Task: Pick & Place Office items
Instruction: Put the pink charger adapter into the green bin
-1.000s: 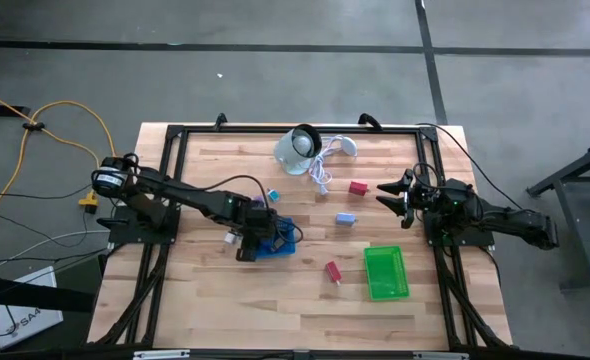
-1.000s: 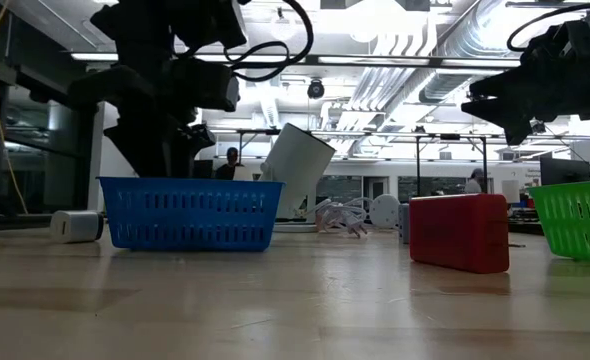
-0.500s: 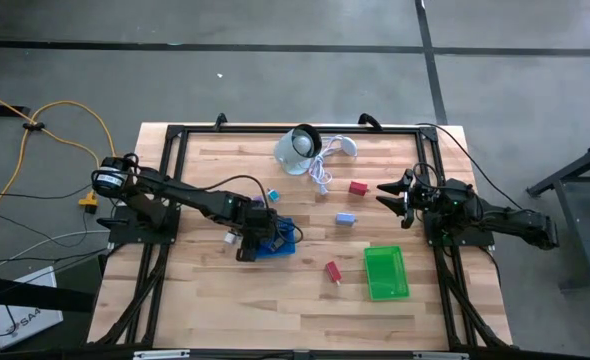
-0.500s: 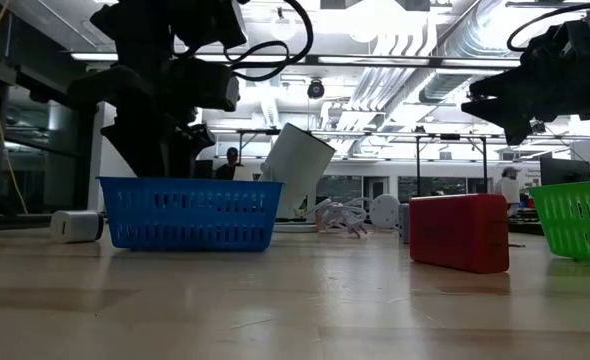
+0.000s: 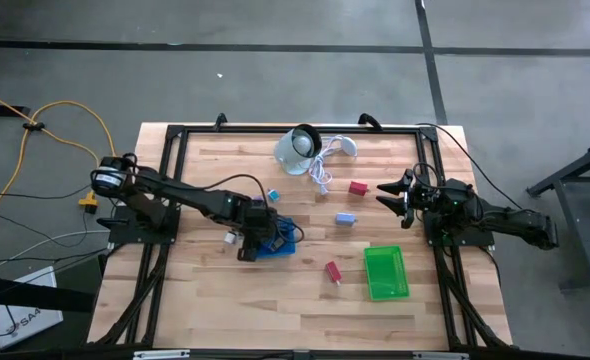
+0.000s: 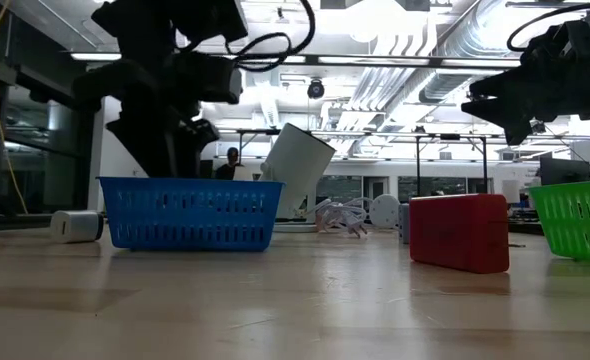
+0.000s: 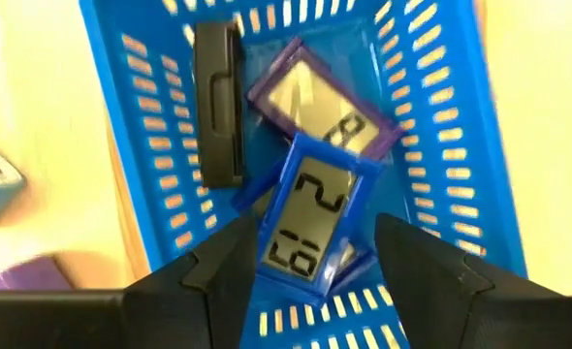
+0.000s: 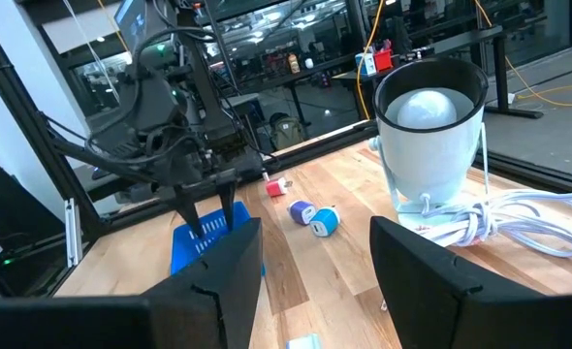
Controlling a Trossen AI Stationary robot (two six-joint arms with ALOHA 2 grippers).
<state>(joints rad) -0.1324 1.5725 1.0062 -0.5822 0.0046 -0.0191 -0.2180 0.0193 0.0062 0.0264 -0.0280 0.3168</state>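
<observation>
My left gripper [image 7: 315, 242] [image 5: 259, 232] hangs open over the blue basket [image 5: 278, 240], fingers pointing down and holding nothing. Inside the basket lie a dark rectangle [image 7: 218, 102], a purple-framed piece [image 7: 320, 102] and a blue-framed piece [image 7: 310, 218] that rests partly on the purple one. On the table lie a red block [image 5: 358, 187], a pale blue block [image 5: 345, 218] and another red block [image 5: 332, 270] [image 6: 460, 232]. Small blue and purple bits [image 5: 272, 194] [image 8: 313, 217] sit beyond the basket. My right gripper [image 5: 383, 190] [image 8: 315, 242] waits open, raised at the table's right side.
The green basket [image 5: 385, 272] [image 6: 575, 220] stands near the right arm. The white round device [image 5: 297, 148] [image 8: 429, 126] with its white cable [image 5: 323, 175] lies at the far edge. A small white piece [image 6: 75, 225] sits left of the blue basket. Black frame rails border the table.
My left gripper has risen slightly above the blue basket.
</observation>
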